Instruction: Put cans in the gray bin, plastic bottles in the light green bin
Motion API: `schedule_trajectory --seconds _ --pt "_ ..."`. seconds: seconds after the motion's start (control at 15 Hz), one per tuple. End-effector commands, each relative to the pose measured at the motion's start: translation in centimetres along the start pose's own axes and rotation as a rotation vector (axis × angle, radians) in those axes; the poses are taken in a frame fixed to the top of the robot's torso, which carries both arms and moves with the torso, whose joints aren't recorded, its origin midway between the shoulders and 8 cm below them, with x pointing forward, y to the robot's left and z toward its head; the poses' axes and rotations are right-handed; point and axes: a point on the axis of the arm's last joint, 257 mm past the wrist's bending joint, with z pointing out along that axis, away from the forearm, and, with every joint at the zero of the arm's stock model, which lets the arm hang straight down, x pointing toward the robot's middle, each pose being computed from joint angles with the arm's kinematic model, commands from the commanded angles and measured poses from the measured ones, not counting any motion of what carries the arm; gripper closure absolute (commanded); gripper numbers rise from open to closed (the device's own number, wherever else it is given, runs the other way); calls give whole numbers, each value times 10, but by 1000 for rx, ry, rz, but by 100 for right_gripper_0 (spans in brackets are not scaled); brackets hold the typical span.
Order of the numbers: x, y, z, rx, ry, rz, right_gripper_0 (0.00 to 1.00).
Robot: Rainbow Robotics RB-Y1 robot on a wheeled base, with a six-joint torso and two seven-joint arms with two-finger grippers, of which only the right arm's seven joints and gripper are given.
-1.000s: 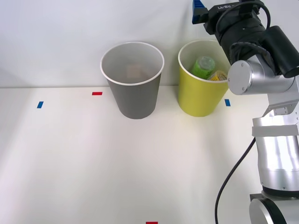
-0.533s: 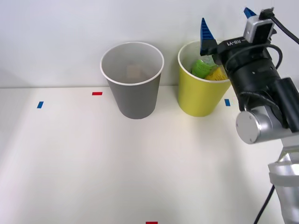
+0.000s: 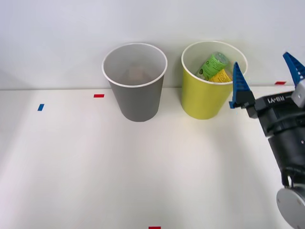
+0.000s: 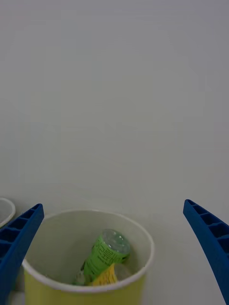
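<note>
- Light green bin (image 3: 202, 98): upright on the white worktop (image 3: 95, 162), just beside the gray bin (image 3: 137, 90), apart from it.
- Plastic bottle (image 3: 213, 65): inside the light green bin, tilted against its inner wall, green label showing; a yellow item lies touching it.
- Gray bin: upright; something pale lies at its bottom, unidentifiable.
- Right end effector (image 3: 264, 76): near the light green bin, on the side away from the gray bin, blue ribbed fingers (image 4: 19, 243) spread wide, holding nothing.
</note>
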Motion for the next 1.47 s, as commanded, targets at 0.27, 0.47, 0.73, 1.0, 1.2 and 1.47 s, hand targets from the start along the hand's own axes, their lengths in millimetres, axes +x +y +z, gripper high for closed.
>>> schedule_trajectory --seconds 0.27,0.47,0.73,1.0,1.2,1.47 --pt "48 -12 -81 144 122 103 0" --pt "67 -20 -108 195 195 107 0" --pt "90 -23 -142 213 304 73 0" --pt "125 -29 -139 230 309 -20 0" --pt "142 -26 -133 237 271 -29 0" --pt "142 -11 -155 216 255 73 0"
